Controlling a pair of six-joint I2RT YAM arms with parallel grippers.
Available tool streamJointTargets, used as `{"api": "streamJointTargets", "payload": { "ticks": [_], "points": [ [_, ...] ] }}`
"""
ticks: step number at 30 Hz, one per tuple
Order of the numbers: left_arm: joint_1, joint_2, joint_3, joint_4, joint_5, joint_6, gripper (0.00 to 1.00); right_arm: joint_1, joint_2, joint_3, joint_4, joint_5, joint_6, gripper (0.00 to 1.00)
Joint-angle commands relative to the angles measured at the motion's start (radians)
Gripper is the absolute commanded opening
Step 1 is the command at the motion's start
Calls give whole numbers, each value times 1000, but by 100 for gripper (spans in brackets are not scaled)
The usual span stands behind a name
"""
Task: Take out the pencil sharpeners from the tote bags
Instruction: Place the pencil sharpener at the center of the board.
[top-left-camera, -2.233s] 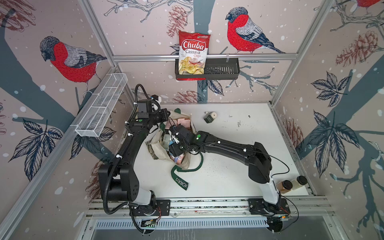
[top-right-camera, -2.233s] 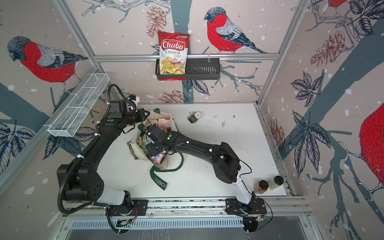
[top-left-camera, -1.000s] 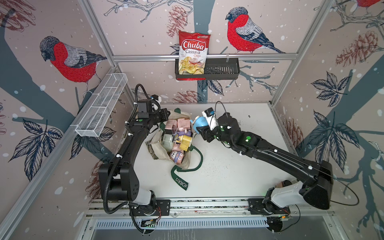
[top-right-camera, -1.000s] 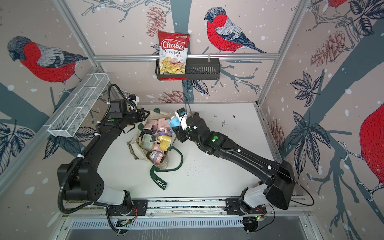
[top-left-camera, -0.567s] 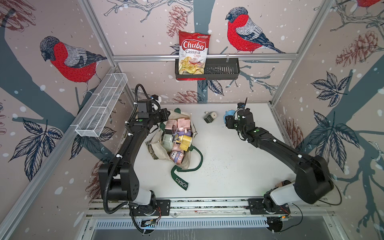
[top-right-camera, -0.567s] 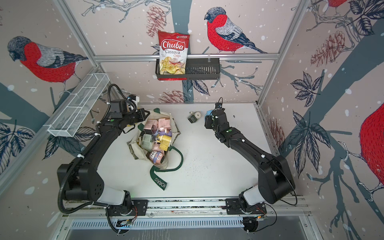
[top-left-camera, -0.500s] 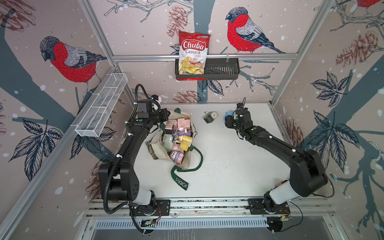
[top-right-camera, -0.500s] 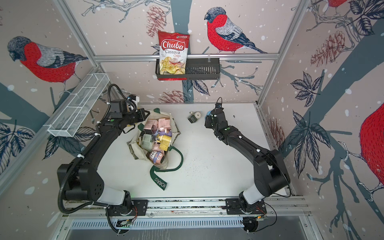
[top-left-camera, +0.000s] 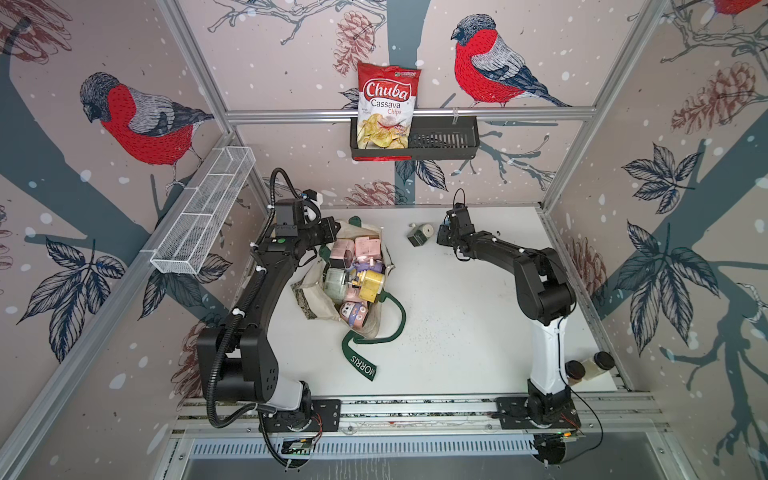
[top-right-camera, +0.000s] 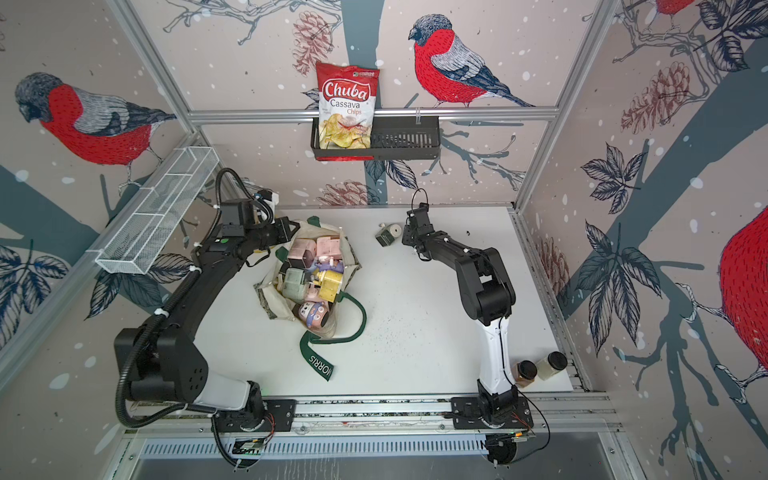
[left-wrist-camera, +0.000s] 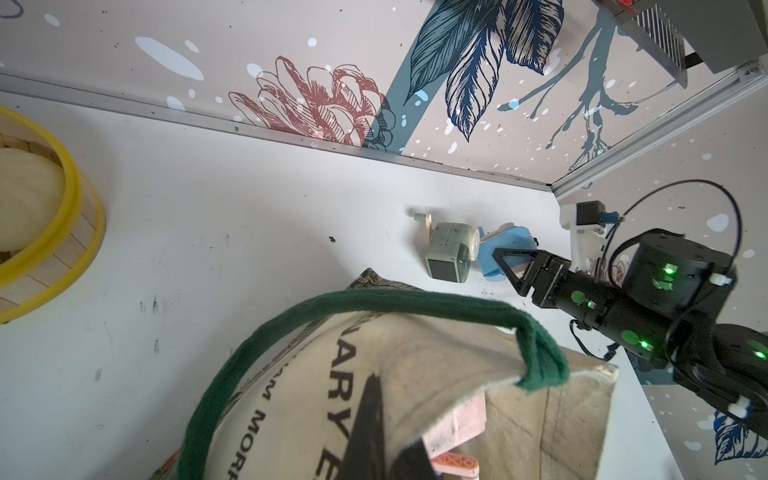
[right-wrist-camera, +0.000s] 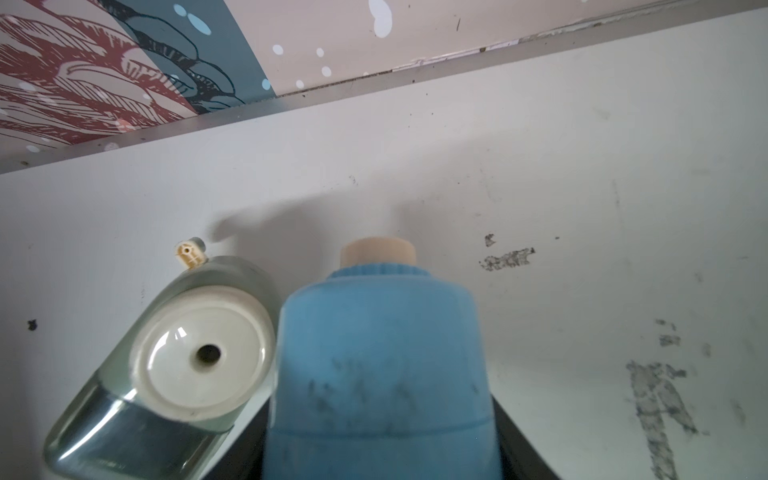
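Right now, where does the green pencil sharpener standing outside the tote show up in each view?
In both top views: green sharpener on the table near the back wall, between the tote bag and the right tool.
Left wrist: beyond the tote's green handle, beside the blue sharpener in the right tool.
Right wrist: close up beside the blue sharpener, cream holed face showing.
Shared landmark: the red pinecone on the back wall.

"Chuba" chips bag (top-left-camera: 388, 112); "MORRIS" tote strap (top-left-camera: 362, 365)
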Motion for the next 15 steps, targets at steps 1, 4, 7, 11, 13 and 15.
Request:
{"api": "streamJointTargets", "payload": {
  "ticks": [1, 4, 7, 11, 13, 15],
  "points": [
    [2, -4, 8, 18, 12, 10, 0, 1, 48, 56, -22, -5, -16, 31],
    [3, -3, 8, 19, 14, 9, 0, 6, 95, 102, -33, -11, -18, 30],
    [3, -5, 8, 18, 17, 10, 0, 19, 132, 131, -33, -14, -28, 30],
    [5, -5, 9, 21, 19, 8, 0, 36, 176, 167, -36, -3, -46, 31],
    [5, -5, 8, 21, 18, 8, 0, 45, 194, 182, -39, -3, -56, 31],
    [6, -3, 8, 21, 20, 6, 0, 55, 207, 192, -37, 2, -73, 31]
  ]
}}
